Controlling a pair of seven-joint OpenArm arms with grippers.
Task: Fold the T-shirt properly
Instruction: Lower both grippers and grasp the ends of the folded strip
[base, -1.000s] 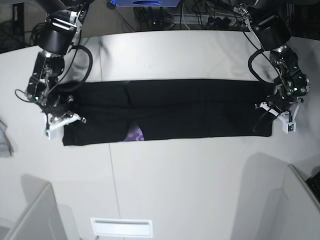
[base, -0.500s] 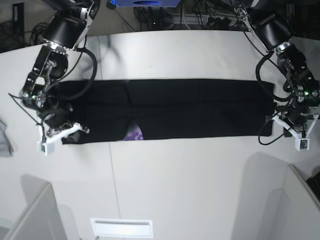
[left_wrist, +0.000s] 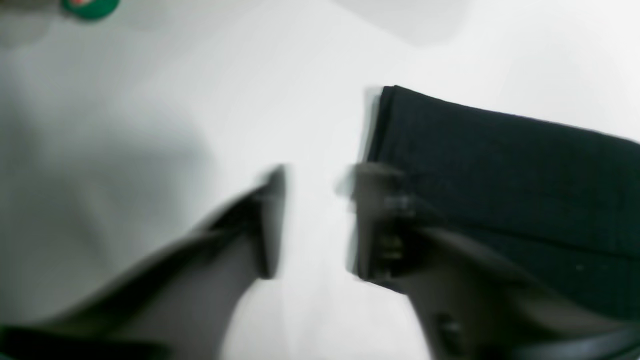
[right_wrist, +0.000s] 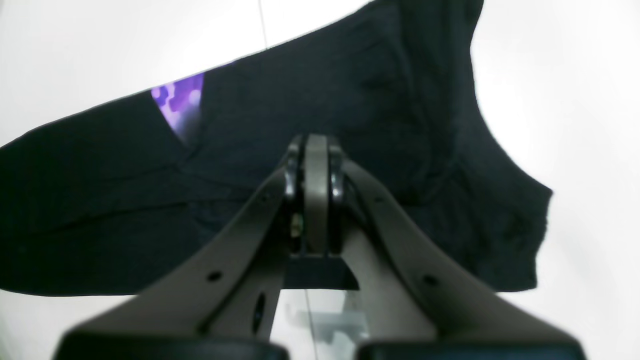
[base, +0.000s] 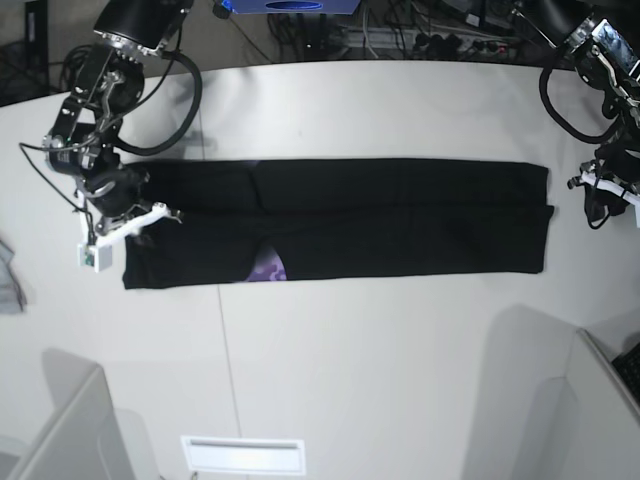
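Black T-shirt (base: 340, 222) beside parted left fingers (left_wrist: 372, 225)

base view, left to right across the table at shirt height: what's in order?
right gripper at the shirt's left end → purple print patch showing at the near edge → rest of the black T-shirt, folded into a long band → left gripper, just off its right end.

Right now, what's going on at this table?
A two-arm robot is mid-fold on a black T-shirt, which lies as a long band across the white table with a bit of purple print peeking out. The left hand is open, just off the shirt's end. The right hand is shut above the other end.
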